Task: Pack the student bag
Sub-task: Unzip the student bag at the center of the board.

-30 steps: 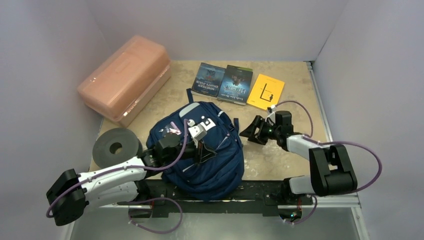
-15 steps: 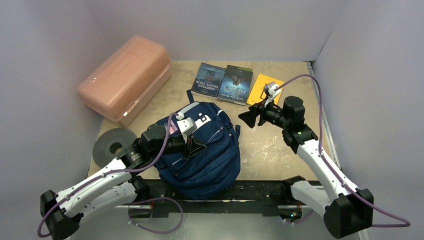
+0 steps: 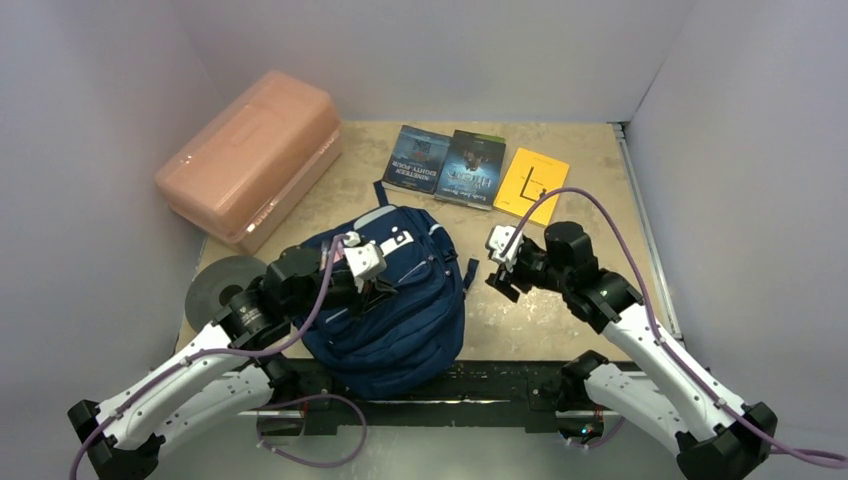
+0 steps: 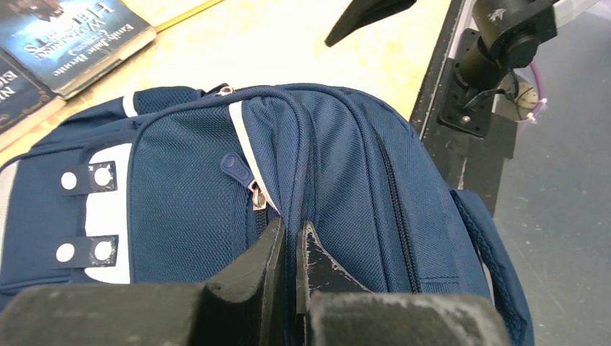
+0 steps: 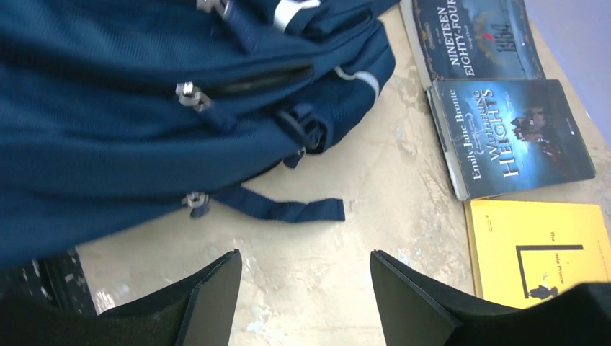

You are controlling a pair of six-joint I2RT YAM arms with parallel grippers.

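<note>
The student bag [image 3: 410, 320] is a navy backpack lying front side up on the table's near middle, its white patch [image 4: 108, 209] with dark tabs and white snaps facing up. My left gripper [image 3: 372, 290] rests on the bag's top, shut on a raised fold of navy fabric [image 4: 290, 232] just below a navy zip pull [image 4: 256, 196]. To the right of the bag, my right gripper [image 3: 497, 278] hangs open over bare tabletop. Nothing lies between its fingers [image 5: 302, 252], and a loose bag strap [image 5: 288, 209] lies just ahead of them.
Three books lie in a row at the back: Nineteen Eighty-Four [image 3: 417, 160], Wuthering Heights [image 3: 472, 168] and a yellow one [image 3: 531, 184]. A salmon-pink plastic box [image 3: 250, 155] stands at the back left. A grey disc [image 3: 215, 285] lies left of the bag.
My left gripper has drawn leftward while pinching the bag, and the bag has shifted left with it. The right gripper swung up toward the yellow book, then dropped back beside the bag.
</note>
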